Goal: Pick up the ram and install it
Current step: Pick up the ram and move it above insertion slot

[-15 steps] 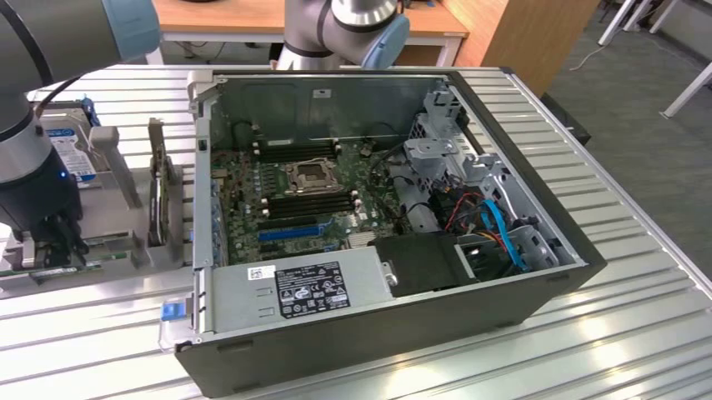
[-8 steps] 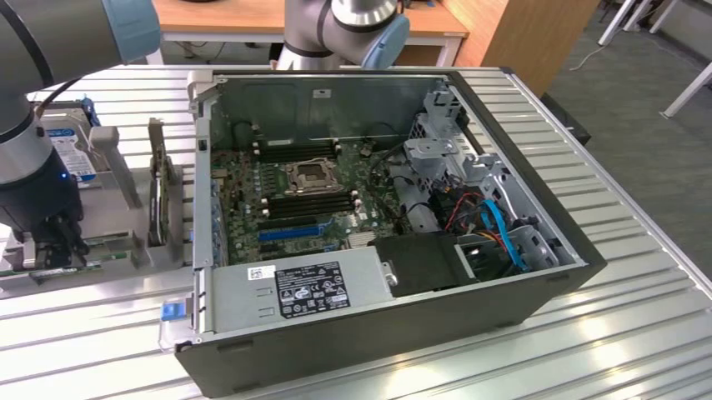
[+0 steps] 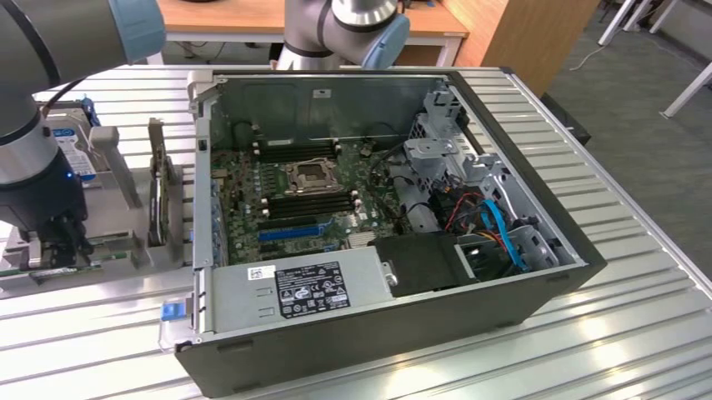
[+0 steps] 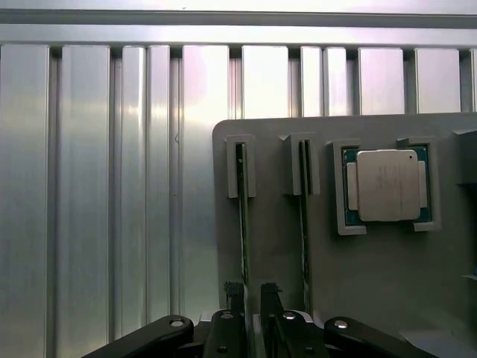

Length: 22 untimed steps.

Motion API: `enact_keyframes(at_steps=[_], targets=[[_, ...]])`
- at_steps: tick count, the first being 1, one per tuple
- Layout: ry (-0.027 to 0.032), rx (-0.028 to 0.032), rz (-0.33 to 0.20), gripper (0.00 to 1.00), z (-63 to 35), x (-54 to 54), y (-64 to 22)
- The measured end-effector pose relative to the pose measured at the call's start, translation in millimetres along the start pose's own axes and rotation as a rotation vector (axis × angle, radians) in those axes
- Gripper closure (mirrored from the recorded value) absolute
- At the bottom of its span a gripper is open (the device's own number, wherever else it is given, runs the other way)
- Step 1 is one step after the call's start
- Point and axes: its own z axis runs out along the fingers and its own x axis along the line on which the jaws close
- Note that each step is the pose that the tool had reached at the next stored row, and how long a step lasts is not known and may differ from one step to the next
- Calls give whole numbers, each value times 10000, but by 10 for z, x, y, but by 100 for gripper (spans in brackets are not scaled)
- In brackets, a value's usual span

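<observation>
Tabletop: ribbed metal tabletop (image 3: 623,333) is carrying an open computer case (image 3: 389,333) and, toward the exterior view's left, a grey holder tray (image 4: 373,298)
Computer case: is lying on its side with the motherboard (image 3: 278,208) facing up; the black memory slots (image 3: 295,150) around the processor socket are looking empty
Holder tray: is keeping two green sticks on edge in neighbouring grooves, with a loose processor (image 4: 387,185) sitting in a pocket beside them; a hard drive (image 3: 67,154) is standing upright near the arm (image 3: 45,50)
Ram: the ram (image 4: 243,216) is sitting in the groove farther from the processor, well apart from the case; the spare stick (image 4: 304,216) is sitting between it and the processor
Claw: the claw (image 4: 251,294) is hanging low over the tray, partly open, its fingers standing either side of the ram's near end; one finger is looking close against the stick while a gap is showing at the other, so I am judging that it is clamping nothing
Progress: the claw is looking lined up on the ram; the grasp is not yet made, the ram is not yet lifted, and nothing is sitting in the slots, so the pick-up and the whole install are remaining
</observation>
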Motion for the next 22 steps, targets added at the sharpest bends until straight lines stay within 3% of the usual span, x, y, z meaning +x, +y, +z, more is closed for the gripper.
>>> enact_keyframes(at_steps=[22], targets=[[1,-1,-1,76,58,2,-5]])
